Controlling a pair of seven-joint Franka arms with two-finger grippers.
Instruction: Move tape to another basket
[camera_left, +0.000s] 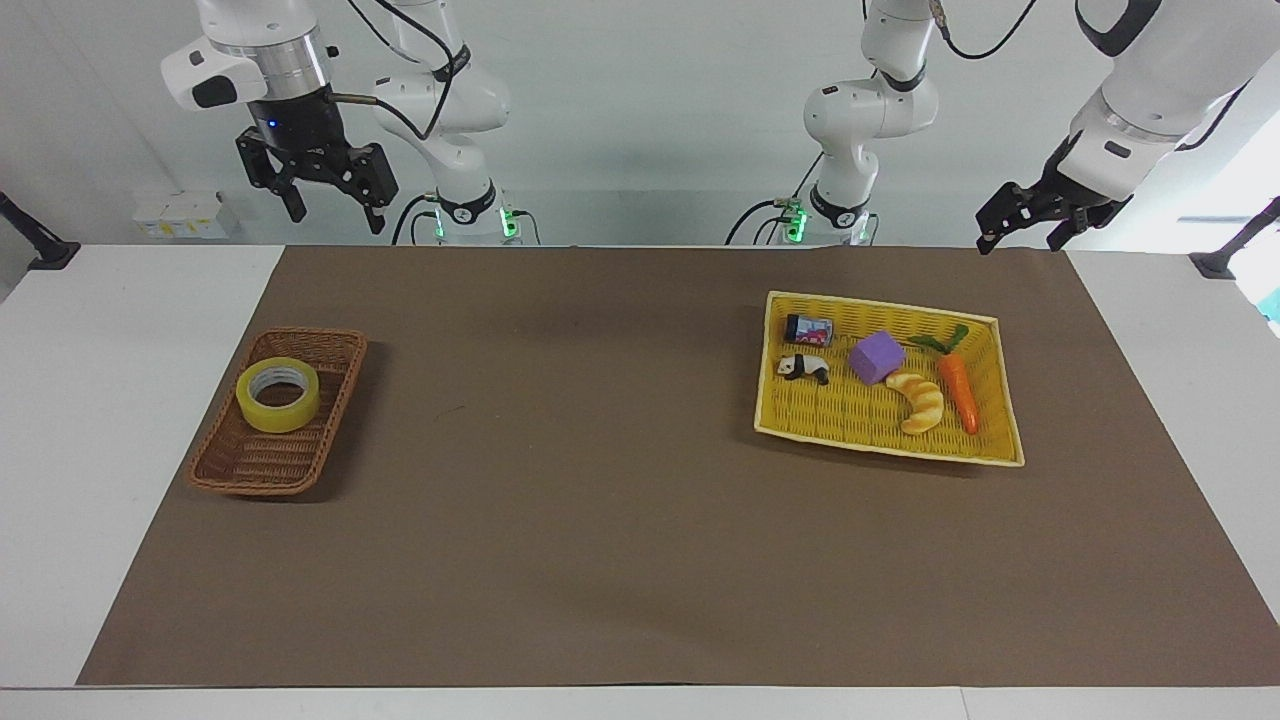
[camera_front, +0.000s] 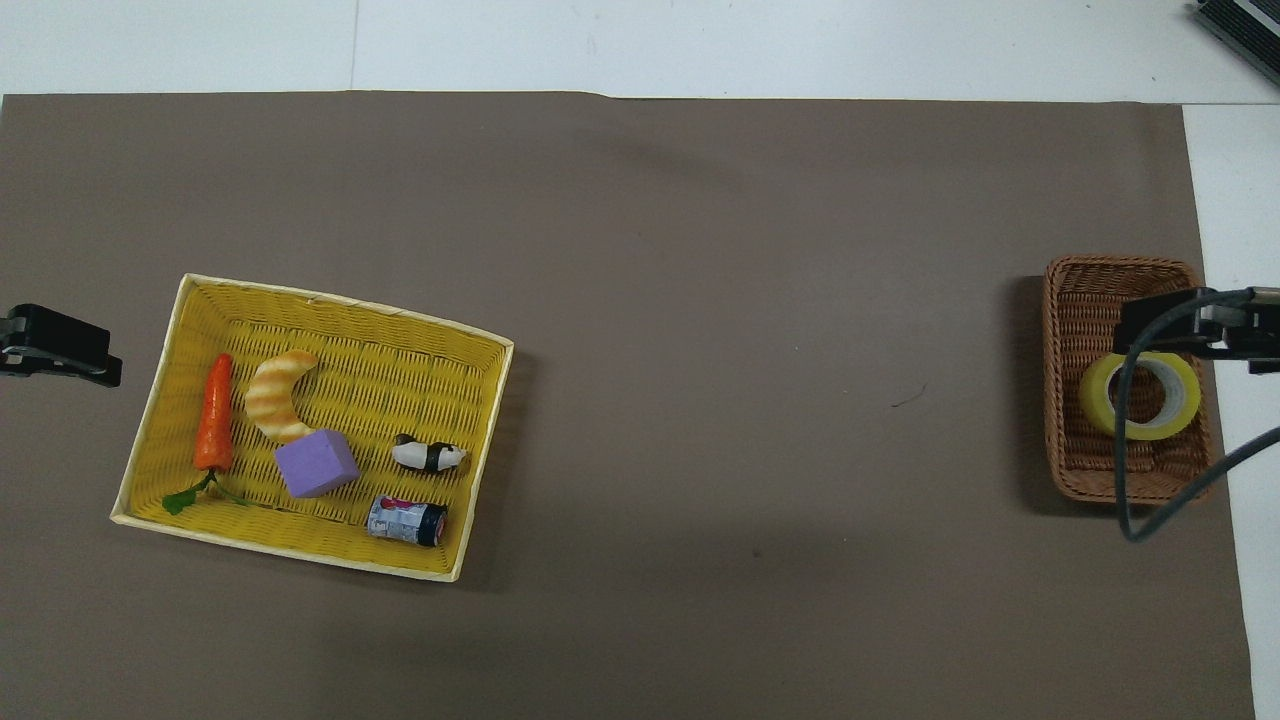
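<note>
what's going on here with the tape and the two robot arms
Nothing is being held right now. The roll of yellow tape lies flat in the brown wicker basket at the right arm's end of the table. The right pincer hangs open, raised high over the table edge by the robots. The left pincer, also open, waits near the yellow woven tray of toys.

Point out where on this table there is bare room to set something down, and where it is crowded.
The brown mat is bare between the wicker basket and the yellow tray. The basket's floor is bare beside the tape. The tray is crowded: can, panda, purple block, croissant, carrot.
</note>
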